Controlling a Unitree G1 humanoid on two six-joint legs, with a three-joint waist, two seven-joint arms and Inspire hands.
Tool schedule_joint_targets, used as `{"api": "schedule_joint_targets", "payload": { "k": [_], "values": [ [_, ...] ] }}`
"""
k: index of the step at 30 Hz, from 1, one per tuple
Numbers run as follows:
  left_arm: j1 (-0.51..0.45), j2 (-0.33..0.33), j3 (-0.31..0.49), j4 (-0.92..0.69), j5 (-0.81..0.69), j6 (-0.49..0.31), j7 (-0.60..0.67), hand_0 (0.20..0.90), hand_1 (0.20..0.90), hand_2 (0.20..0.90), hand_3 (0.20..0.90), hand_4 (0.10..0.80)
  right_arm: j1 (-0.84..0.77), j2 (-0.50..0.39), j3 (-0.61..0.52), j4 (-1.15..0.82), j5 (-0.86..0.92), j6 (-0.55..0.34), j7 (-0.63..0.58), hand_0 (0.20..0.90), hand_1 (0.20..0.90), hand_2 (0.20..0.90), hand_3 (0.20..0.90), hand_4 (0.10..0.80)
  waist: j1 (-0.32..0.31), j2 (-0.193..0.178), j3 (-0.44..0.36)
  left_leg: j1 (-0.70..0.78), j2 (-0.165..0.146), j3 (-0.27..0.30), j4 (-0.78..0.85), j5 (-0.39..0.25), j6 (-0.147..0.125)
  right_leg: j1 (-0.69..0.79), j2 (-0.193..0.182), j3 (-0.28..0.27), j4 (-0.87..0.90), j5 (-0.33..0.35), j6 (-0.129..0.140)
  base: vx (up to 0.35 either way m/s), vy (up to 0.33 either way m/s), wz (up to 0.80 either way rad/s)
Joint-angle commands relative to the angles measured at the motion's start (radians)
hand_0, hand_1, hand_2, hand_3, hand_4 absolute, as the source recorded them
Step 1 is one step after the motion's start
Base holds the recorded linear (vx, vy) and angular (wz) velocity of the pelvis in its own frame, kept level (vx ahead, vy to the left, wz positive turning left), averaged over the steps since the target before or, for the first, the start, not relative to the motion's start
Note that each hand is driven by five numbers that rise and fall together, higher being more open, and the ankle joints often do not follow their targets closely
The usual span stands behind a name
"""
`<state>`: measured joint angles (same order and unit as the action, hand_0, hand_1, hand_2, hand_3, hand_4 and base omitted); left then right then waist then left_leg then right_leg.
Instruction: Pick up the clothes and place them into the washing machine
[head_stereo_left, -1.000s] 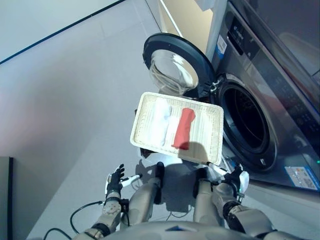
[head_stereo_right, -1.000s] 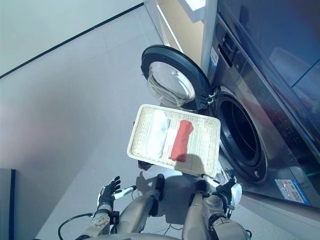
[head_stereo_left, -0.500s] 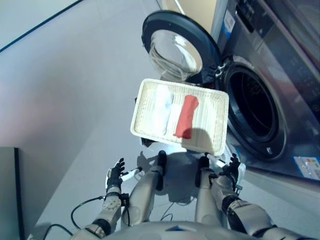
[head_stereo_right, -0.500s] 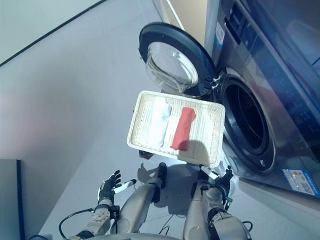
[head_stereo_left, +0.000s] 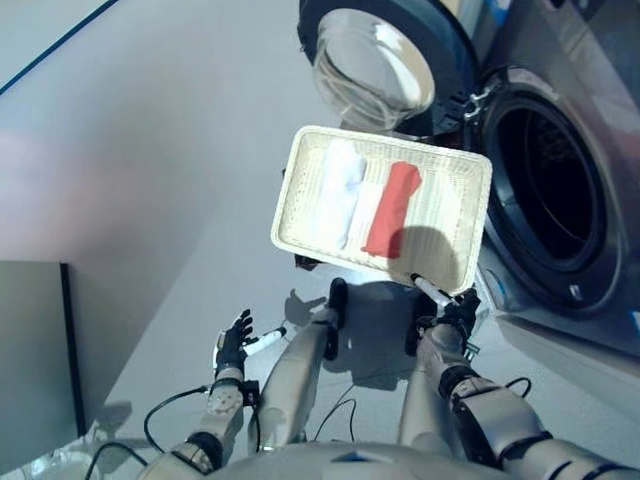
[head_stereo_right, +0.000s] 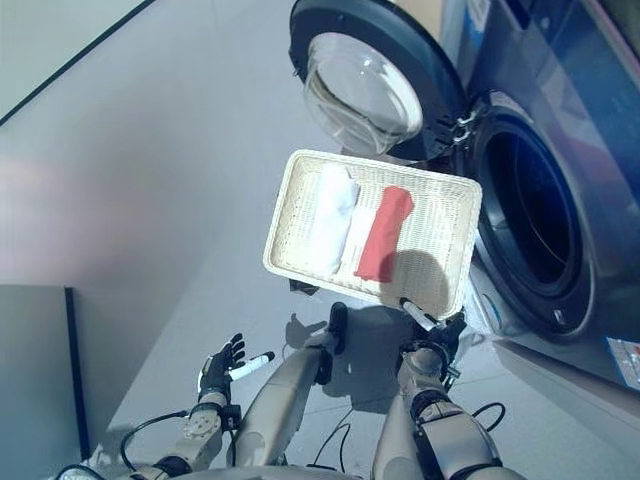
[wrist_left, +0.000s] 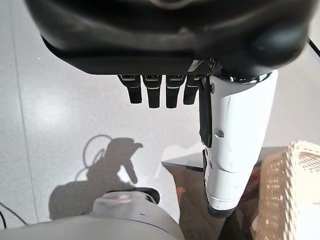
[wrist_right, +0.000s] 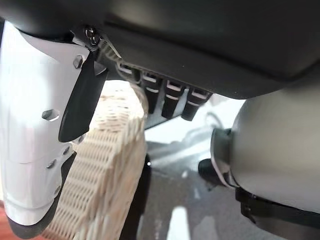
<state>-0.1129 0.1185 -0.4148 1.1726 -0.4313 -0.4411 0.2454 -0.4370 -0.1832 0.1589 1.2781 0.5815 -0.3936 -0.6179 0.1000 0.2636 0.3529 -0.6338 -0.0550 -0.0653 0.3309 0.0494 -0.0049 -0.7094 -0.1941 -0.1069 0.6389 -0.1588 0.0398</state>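
One basket (head_stereo_left: 470, 235), two cloths: white (head_stereo_left: 337, 190), red (head_stereo_left: 392, 207); washer door (head_stereo_left: 375, 65) open

Woven wicker basket (head_stereo_left: 470, 215), soft cloth (head_stereo_left: 392, 208)

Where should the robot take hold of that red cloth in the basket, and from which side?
Probably around its middle, coming down from above. The red cloth lies folded into a long flat strip in the open-topped wicker basket, with a white cloth close beside it. Pinching across its narrow width should lift it alone. The right hand is nearest.
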Motion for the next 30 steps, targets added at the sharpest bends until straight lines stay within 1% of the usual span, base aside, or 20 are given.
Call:
{"api": "schedule_joint_targets", "payload": {
  "k": [1, 3, 4, 7, 8, 9, 13, 14, 15, 17, 19, 23, 27, 30],
  "values": [
    [0.102, 0.013, -0.048, -0.001, 0.01, 0.012, 0.013, 0.9, 0.9, 0.9, 0.9, 0.8, -0.114, 0.061, -0.019, -0.061, 0.015, -0.054, -0.008, 0.9, 0.9, 0.9, 0.9, 0.8, 0.045, 0.032, 0.006, -0.069, -0.101, 0.049, 0.056, -0.028, 0.012, 0.037, -0.024, 0.017, -0.075, 0.061, 0.008, 0.03, 0.006, 0.09],
    [0.106, 0.018, -0.048, -0.015, 0.014, 0.013, 0.011, 0.9, 0.9, 0.9, 0.9, 0.8, -0.138, 0.042, -0.035, -0.058, 0.019, -0.055, -0.007, 0.9, 0.9, 0.9, 0.9, 0.8, 0.052, 0.037, 0.003, -0.066, -0.104, 0.046, 0.05, -0.027, 0.012, 0.041, -0.027, 0.013, -0.076, 0.059, 0.01, 0.032, 0.003, 0.06],
    [0.138, 0.029, -0.062, -0.066, 0.026, 0.008, 0.002, 0.9, 0.9, 0.9, 0.9, 0.8, -0.2, 0.011, -0.06, -0.041, 0.025, -0.056, -0.021, 0.9, 0.9, 0.9, 0.9, 0.8, 0.073, 0.051, -0.005, -0.058, -0.111, 0.04, 0.041, -0.025, 0.013, 0.049, -0.035, 0.01, -0.078, 0.055, 0.012, 0.05, 0.016, 0.08],
    [0.184, 0.056, -0.081, -0.155, 0.044, 0.005, -0.012, 0.9, 0.9, 0.9, 0.9, 0.8, -0.298, -0.049, -0.111, -0.003, 0.053, -0.06, -0.034, 0.9, 0.9, 0.9, 0.9, 0.8, 0.1, 0.073, -0.017, -0.04, -0.12, 0.033, 0.021, -0.026, 0.016, 0.054, -0.046, 0.009, -0.076, 0.053, 0.018, 0.024, 0.055, 0.17],
    [0.189, 0.065, -0.087, -0.174, 0.048, 0.007, -0.017, 0.9, 0.9, 0.9, 0.9, 0.8, -0.33, -0.068, -0.122, 0.009, 0.061, -0.06, -0.037, 0.9, 0.9, 0.9, 0.9, 0.8, 0.11, 0.088, -0.015, -0.045, -0.117, 0.042, 0.007, 0.009, 0.022, 0.046, -0.048, 0.001, -0.087, 0.087, 0.012, -0.066, 0.093, 0.11],
    [0.194, 0.07, -0.094, -0.189, 0.053, 0.008, -0.019, 0.9, 0.9, 0.9, 0.9, 0.8, -0.357, -0.085, -0.126, 0.017, 0.066, -0.06, -0.039, 0.9, 0.9, 0.9, 0.9, 0.8, 0.117, 0.095, -0.018, -0.04, -0.119, 0.043, -0.003, 0.011, 0.023, 0.048, -0.05, 0.004, -0.09, 0.087, 0.014, -0.068, 0.098, 0.02],
    [0.195, 0.076, -0.098, -0.197, 0.05, 0.015, -0.031, 0.9, 0.9, 0.9, 0.9, 0.8, -0.432, -0.157, -0.146, 0.025, 0.088, -0.061, -0.044, 0.9, 0.9, 0.9, 0.9, 0.8, 0.133, 0.121, -0.028, -0.014, -0.129, 0.04, -0.041, 0.02, 0.024, 0.061, -0.069, 0.006, -0.103, 0.087, 0.022, 0.071, 0.065, 0.0],
    [0.196, 0.075, -0.099, -0.194, 0.05, 0.014, -0.031, 0.9, 0.9, 0.9, 0.9, 0.8, -0.447, -0.17, -0.151, 0.021, 0.089, -0.064, -0.05, 0.9, 0.9, 0.9, 0.9, 0.8, 0.134, 0.12, -0.036, 0.004, -0.134, 0.03, -0.048, -0.005, 0.019, 0.073, -0.072, 0.017, -0.104, 0.06, 0.032, 0.039, 0.07, -0.06],
    [0.197, 0.078, -0.096, -0.197, 0.047, 0.014, -0.031, 0.9, 0.9, 0.9, 0.9, 0.8, -0.461, -0.185, -0.154, 0.01, 0.088, -0.064, -0.055, 0.9, 0.9, 0.9, 0.9, 0.8, 0.137, 0.133, -0.032, 0.003, -0.13, 0.036, -0.064, 0.029, 0.022, 0.067, -0.073, 0.007, -0.113, 0.092, 0.026, 0.043, 0.069, -0.02],
    [0.197, 0.078, -0.097, -0.199, 0.049, 0.014, -0.03, 0.9, 0.9, 0.9, 0.9, 0.8, -0.477, -0.206, -0.16, 0.008, 0.089, -0.062, -0.054, 0.9, 0.9, 0.9, 0.9, 0.8, 0.139, 0.139, -0.034, 0.014, -0.132, 0.036, -0.076, 0.034, 0.021, 0.074, -0.077, 0.004, -0.118, 0.094, 0.029, -0.012, 0.068, 0.01],
    [0.206, 0.078, -0.096, -0.2, 0.051, 0.013, -0.031, 0.9, 0.9, 0.9, 0.9, 0.8, -0.522, -0.253, -0.155, 0.008, 0.077, -0.056, -0.065, 0.9, 0.9, 0.9, 0.9, 0.8, 0.145, 0.153, -0.048, 0.037, -0.137, 0.033, -0.104, 0.039, 0.02, 0.088, -0.087, 0.002, -0.132, 0.094, 0.034, 0.062, 0.063, 0.01],
    [0.208, 0.076, -0.09, -0.192, 0.049, 0.013, -0.037, 0.9, 0.9, 0.9, 0.9, 0.8, -0.567, -0.305, -0.154, 0.011, 0.071, -0.05, -0.06, 0.9, 0.9, 0.9, 0.9, 0.8, 0.153, 0.16, -0.069, 0.06, -0.144, 0.028, -0.115, 0.039, 0.02, 0.114, -0.097, -0.001, -0.139, 0.093, 0.039, 0.051, 0.033, 0.02],
    [0.204, 0.074, -0.085, -0.182, 0.054, 0.016, -0.037, 0.9, 0.9, 0.9, 0.9, 0.8, -0.567, -0.305, -0.148, 0.026, 0.074, -0.045, -0.044, 0.9, 0.9, 0.9, 0.9, 0.8, 0.152, 0.152, -0.08, 0.081, -0.141, 0.026, -0.119, 0.035, 0.02, 0.136, -0.095, 0.0, -0.149, 0.095, 0.041, 0.054, 0.008, 0.0],
    [0.181, 0.054, -0.064, -0.13, 0.058, 0.021, -0.027, 0.9, 0.9, 0.9, 0.9, 0.8, -0.515, -0.258, -0.156, 0.039, 0.088, -0.045, -0.014, 0.9, 0.9, 0.9, 0.9, 0.8, 0.142, 0.119, -0.095, 0.113, -0.131, 0.027, -0.128, 0.03, 0.021, 0.174, -0.083, -0.001, -0.173, 0.101, 0.044, 0.062, -0.025, 0.03]
  ]
}}
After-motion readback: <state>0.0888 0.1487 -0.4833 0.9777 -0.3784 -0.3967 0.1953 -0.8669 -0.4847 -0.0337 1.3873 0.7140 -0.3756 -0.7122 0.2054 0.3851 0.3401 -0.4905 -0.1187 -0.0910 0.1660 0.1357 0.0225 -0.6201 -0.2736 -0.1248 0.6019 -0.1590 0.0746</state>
